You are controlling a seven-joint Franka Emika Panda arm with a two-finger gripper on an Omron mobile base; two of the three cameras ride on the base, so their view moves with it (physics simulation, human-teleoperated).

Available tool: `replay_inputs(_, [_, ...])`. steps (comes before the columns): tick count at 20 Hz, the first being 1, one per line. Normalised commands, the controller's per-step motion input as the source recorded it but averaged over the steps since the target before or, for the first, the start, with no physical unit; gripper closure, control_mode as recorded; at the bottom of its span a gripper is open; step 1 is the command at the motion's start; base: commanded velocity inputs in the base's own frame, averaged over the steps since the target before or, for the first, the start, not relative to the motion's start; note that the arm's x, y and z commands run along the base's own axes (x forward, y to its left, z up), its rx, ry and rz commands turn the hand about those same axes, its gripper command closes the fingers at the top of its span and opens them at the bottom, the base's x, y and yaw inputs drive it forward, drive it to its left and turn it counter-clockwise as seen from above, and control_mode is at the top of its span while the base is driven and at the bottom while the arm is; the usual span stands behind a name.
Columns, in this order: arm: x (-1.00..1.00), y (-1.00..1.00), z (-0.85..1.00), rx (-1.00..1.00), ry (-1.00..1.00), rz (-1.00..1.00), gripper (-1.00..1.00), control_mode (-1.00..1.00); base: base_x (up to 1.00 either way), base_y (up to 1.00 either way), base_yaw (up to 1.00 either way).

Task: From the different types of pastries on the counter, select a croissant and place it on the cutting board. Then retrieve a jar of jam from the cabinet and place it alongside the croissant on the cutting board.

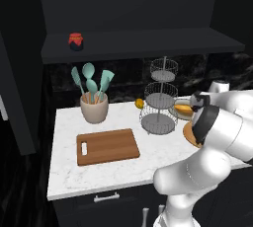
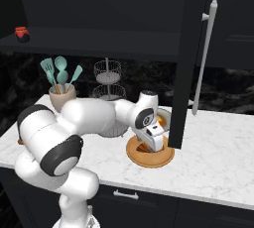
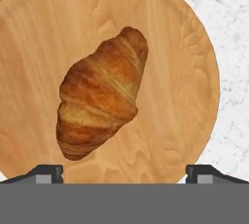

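Round wooden plate point(image 3: 189, 72) sits right under the hand, on the counter point(image 3: 228, 33). Croissant point(image 3: 99, 94) lies on it, just ahead of the gripper point(image 3: 124, 172), jaws wide apart, nothing held. Probably light, flaky, crushable; pinch gently across the thick middle, not the tips.

Left base view: I look from behind-left of the arm, forward and down over the worktop point(image 1: 99, 171); cutting board point(image 1: 107, 146) centre frame, cabinet point(image 1: 138, 43) shelf across the top. Right base view: from behind-right, same worktop, arm filling lower left, wooden plate point(image 2: 166, 158) at centre. Both share the wire tiered stand point(image 1: 159, 103) and utensil cup point(image 1: 94, 108). Hand view: I'm close, looking straight down on the plate with the croissant point(image 3: 99, 94) mid-frame.
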Motion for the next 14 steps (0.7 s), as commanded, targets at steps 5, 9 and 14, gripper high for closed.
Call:
replay_inputs(5, [0.10, 0.00, -0.23, 0.00, 0.00, 0.00, -1.00, -1.00, 0.00, 0.00, 0.00])
replay_inputs(9, [0.12, -0.01, -0.17, 0.00, 0.00, 0.00, -1.00, -1.00, 0.00, 0.00, 0.00])
replay_inputs(14, [0.20, -0.03, -0.14, 0.00, 0.00, 0.00, -1.00, -1.00, 0.00, 0.00, 0.00])
